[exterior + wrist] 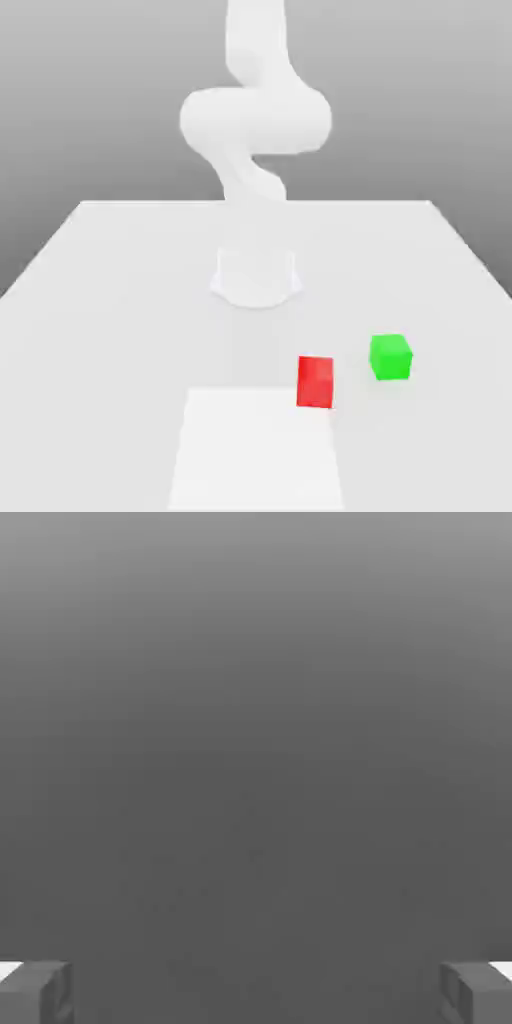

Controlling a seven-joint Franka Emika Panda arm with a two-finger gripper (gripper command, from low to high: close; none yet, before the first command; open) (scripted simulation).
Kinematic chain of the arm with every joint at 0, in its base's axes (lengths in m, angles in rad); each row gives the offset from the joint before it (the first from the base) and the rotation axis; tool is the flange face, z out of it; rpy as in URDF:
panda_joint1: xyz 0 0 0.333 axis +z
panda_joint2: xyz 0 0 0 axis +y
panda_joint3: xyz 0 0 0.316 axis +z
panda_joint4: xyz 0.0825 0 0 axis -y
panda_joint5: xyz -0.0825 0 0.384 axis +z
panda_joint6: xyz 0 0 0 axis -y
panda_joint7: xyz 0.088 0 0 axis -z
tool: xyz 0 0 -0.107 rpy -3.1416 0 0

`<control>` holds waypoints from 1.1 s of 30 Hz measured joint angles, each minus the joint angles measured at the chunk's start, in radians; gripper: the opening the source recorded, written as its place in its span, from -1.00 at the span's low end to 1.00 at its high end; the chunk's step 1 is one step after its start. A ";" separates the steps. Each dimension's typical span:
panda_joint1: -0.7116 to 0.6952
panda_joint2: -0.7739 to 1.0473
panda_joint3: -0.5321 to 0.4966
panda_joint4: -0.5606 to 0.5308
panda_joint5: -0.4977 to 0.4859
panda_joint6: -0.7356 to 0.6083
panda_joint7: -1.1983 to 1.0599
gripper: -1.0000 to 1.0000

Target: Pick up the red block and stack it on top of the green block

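Nearest my hand camera, the gripper (256, 994) is released, its two fingers parted wide with nothing between them. In the exterior view, I observe a pale rectangular patch (257, 455) in the foreground on the white table (110, 380). The red block (315, 383) lies at the patch's far corner, on the exterior view's right, overlapping its edge in the picture. Slightly farther off and more to the right, apart from it, sits the green block (391, 357), its top bare. Beyond both, my white arm (257, 120) rises from its base (256, 282).
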 joint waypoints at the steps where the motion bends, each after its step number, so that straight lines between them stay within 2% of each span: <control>1: 0.006 0.029 0.002 -0.032 0.011 0.023 0.009 0.00; 9: 0.049 0.257 0.060 -0.287 0.074 0.208 0.092 0.00; 15: 0.075 0.454 0.140 -0.498 0.081 0.368 0.199 0.00; 17: 0.076 0.575 0.167 -0.547 0.057 0.461 0.252 0.00; 20: 0.081 0.753 0.159 -0.561 -0.036 0.600 0.339 0.00; 23: 0.143 0.870 0.076 -0.550 -0.118 0.698 0.402 0.00; 24: 0.168 0.901 0.049 -0.546 -0.128 0.725 0.411 -1.00; 30: 0.180 0.917 0.036 -0.544 -0.136 0.740 0.418 -1.00; 33: 0.152 0.855 0.074 -0.552 -0.097 0.686 0.388 -1.00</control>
